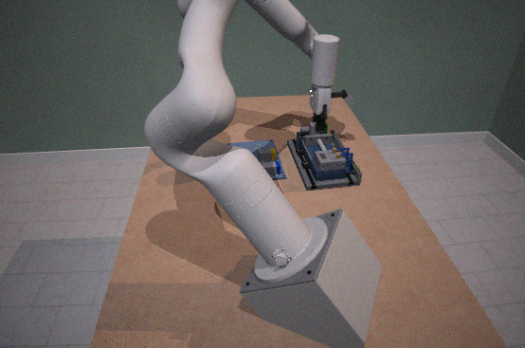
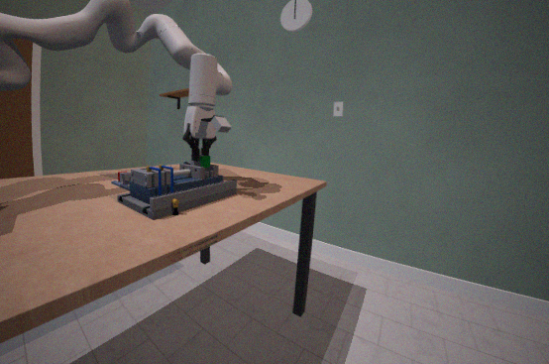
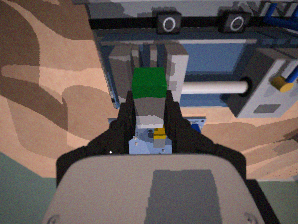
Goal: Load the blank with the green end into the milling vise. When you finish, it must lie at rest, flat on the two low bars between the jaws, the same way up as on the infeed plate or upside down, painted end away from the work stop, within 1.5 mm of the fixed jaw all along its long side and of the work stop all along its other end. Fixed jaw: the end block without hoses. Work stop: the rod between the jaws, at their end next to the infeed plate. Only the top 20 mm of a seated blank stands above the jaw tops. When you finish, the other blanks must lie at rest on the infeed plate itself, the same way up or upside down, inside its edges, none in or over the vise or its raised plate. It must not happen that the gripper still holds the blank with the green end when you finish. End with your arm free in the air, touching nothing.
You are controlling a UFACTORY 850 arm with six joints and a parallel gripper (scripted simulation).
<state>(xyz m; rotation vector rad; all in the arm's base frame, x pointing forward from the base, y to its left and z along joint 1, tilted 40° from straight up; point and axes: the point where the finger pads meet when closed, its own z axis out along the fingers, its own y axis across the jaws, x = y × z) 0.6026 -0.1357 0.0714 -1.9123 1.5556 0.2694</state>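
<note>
The gripper (image 1: pixel 320 127) (image 2: pixel 200 156) (image 3: pixel 149 100) is clamped on the block with the green end (image 1: pixel 324 128) (image 2: pixel 205 162) (image 3: pixel 149 83), one black finger against each long side. The green end points away from the infeed plate (image 1: pixel 251 145) (image 3: pixel 145 145), and the grey end points toward it.

From the wrist, the block appears over the slot between the fixed jaw (image 3: pixel 121 70), on the left of that view, and the moving jaw (image 3: pixel 178 70). Its painted end lies across the slot, covering part of the two low bars (image 3: pixel 153 51). Little open slot shows on either side of the block; whether its edges clear both jaws, or how low it sits, I cannot tell.

A pale rod (image 1: pixel 321 144) (image 3: pixel 215 87) runs from the moving jaw to the hosed end block (image 1: pixel 330 157) (image 2: pixel 144 177) (image 3: pixel 267 85), with open room along both sides of the rod. The yellow-ended block (image 1: pixel 273 155) (image 3: pixel 159 133) and the blue-ended block (image 1: pixel 278 167) (image 3: pixel 196 128) are on the infeed plate, well apart from the fingers.
</note>
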